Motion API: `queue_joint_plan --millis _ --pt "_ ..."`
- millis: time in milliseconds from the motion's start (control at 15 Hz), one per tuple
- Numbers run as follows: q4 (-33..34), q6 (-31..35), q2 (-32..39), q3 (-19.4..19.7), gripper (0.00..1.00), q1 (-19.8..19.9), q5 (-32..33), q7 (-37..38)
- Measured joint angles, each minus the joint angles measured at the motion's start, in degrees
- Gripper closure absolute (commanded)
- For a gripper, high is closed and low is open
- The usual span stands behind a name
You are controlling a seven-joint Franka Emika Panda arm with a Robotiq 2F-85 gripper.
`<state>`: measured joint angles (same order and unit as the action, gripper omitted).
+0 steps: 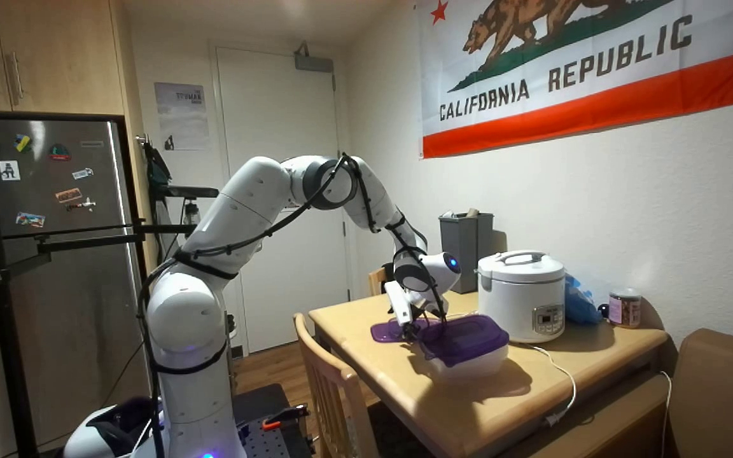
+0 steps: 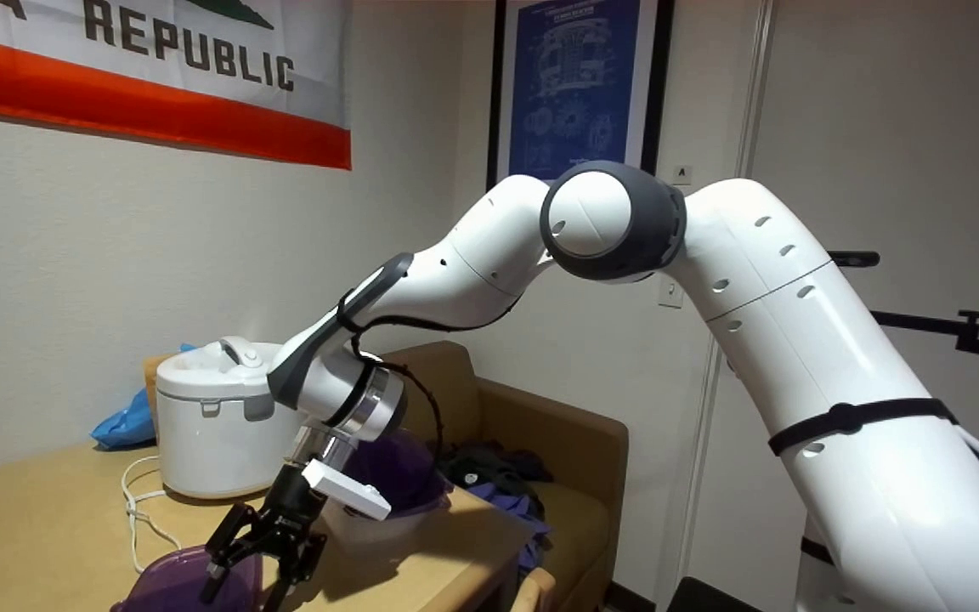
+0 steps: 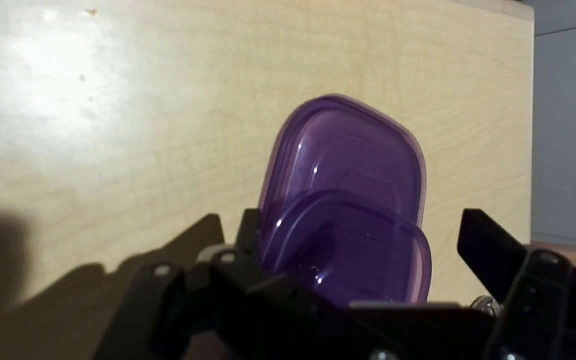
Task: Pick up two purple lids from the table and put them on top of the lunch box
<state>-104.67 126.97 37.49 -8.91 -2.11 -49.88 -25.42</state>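
Wrist view: two thin, rounded-rectangular, deep purple plastic lids (image 3: 348,200), overlapping endwise, the nearer apparently uppermost; laid on a light tan wooden tabletop (image 3: 143,125). One black two-fingered gripper (image 3: 360,225), spread wide, nothing grasped. The lids lie ahead of it, within its span; the pair's long axis runs up the picture, roughly square to the line joining the fingertips. Edge at picture left: hard by one finger, contact not determinable. Edge at picture right: parted from the opposite finger by bare wood. Judged: a grip here would take the lids across their width, and a slight shift toward picture left would centre them.

In an exterior view: one low, pale translucent lavender plastic lunch box (image 1: 478,366), standing on the tabletop, topped by a deep purple plastic cover (image 1: 465,337). The gripper hangs between the lids, at picture left, and the box, at picture right. Judged: the later carry leads that way.

In an exterior view: one white, rounded rice cooker (image 2: 217,442), beyond the gripper. The lids lie below the gripper, partly cut off by the lower border; one finger shows in front of them. Its height above the wood: not determinable. Judged: pickup not yet made.
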Motion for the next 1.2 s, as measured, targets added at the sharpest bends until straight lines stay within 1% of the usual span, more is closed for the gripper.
queue_joint_plan --millis 333,667,1200 --pt "-0.1 1.2 0.0 -0.4 0.00 -0.1 -1.2 1.4" --pt "-0.4 1.7 -0.8 -0.4 0.00 -1.3 -1.1 5.8" --pt "-6.8 4.9 -6.7 -0.3 0.00 -3.7 -0.7 14.4"
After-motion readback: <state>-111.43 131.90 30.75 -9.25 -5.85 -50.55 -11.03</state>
